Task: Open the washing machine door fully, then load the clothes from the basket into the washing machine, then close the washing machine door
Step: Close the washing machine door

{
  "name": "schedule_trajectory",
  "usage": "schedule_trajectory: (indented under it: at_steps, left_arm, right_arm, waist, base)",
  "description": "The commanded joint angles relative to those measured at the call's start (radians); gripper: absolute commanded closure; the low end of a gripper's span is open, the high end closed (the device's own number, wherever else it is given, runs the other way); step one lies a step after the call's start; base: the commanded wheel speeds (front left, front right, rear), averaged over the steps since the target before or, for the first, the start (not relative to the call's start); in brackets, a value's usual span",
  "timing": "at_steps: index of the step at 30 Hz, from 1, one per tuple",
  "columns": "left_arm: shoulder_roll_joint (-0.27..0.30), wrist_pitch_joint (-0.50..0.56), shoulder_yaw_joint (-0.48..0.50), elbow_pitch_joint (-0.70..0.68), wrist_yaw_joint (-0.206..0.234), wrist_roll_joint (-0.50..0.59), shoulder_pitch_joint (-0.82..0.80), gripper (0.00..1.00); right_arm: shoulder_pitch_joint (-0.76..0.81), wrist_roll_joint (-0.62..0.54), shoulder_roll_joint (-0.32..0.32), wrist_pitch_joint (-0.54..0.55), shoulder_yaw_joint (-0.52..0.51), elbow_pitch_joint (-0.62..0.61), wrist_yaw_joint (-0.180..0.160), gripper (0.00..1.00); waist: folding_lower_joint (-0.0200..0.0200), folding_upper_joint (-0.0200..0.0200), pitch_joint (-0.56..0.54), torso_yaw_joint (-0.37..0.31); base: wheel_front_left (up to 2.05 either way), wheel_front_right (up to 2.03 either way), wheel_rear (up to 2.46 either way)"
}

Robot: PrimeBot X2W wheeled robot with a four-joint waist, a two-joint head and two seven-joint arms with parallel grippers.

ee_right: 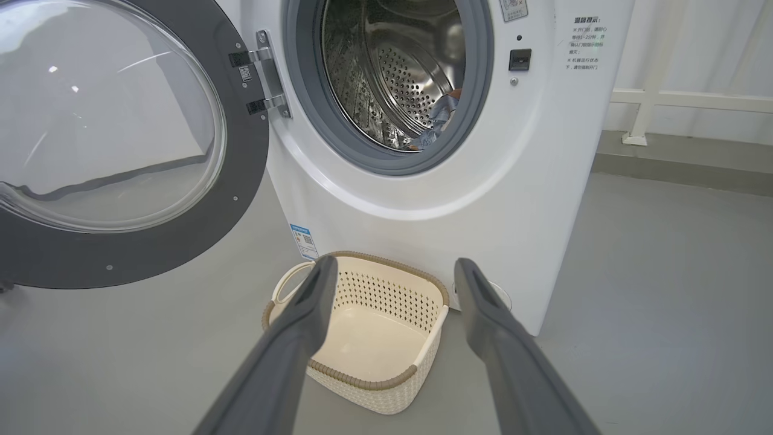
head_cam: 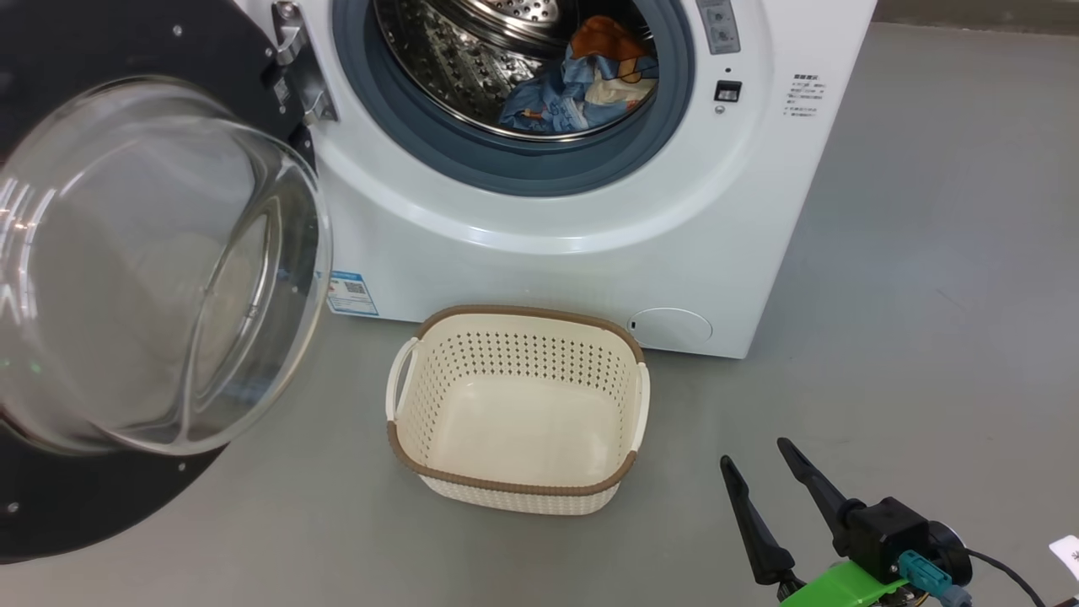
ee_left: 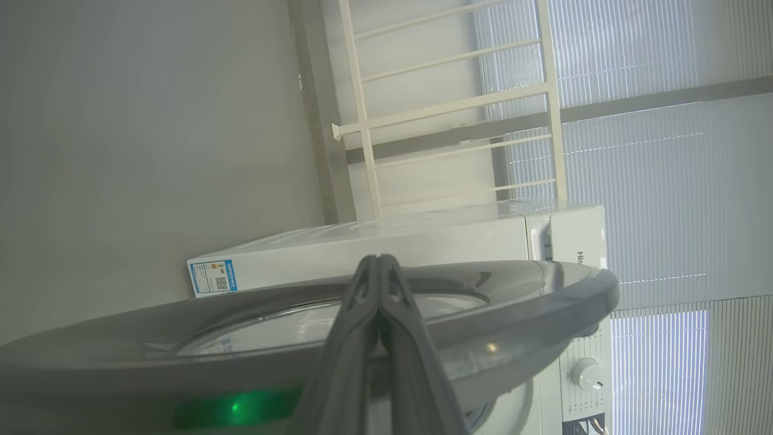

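The washing machine [head_cam: 590,253] stands with its drum exposed, and the clothes [head_cam: 582,84] lie inside it as a blue, orange and cream heap; a little of the clothes [ee_right: 438,115] also shows low in the drum. The washing machine door [head_cam: 160,270] hangs swung out to the left, glass bowl facing me. The basket [head_cam: 523,314] sits on the floor before the machine with nothing in it. My right gripper [head_cam: 754,453] is open at the lower right, apart from the basket [ee_right: 386,290]. My left gripper [ee_left: 379,260] is shut on nothing, lying across the door's dark rim [ee_left: 513,314].
Grey floor [head_cam: 927,337] stretches to the right of the machine. A white railing [ee_right: 664,99] runs along the wall behind it. The open door [ee_right: 241,181] takes up the space to the left of the basket.
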Motion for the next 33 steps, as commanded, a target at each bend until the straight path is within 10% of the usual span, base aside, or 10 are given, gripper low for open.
schedule_trajectory:
  at_steps: [1,33]
  left_arm:
    - [0.039,0.037,0.005,-0.037,-0.007,-0.018,0.008,1.0]
    - [-0.133,0.472,-0.045,-0.445,0.145,-0.238,0.188,1.0]
  right_arm:
    - [-0.027,0.008,0.0,-0.005,0.026,-0.017,0.002,0.0]
    - [-0.027,0.037,0.0,-0.005,0.072,0.042,0.002,0.0]
  waist:
    - [0.0,-0.0001,-0.001,0.005]
    - [0.0,-0.0001,-0.016,0.018]
  base:
    - [0.0,0.0,0.0]
    - [0.0,0.0,0.0]
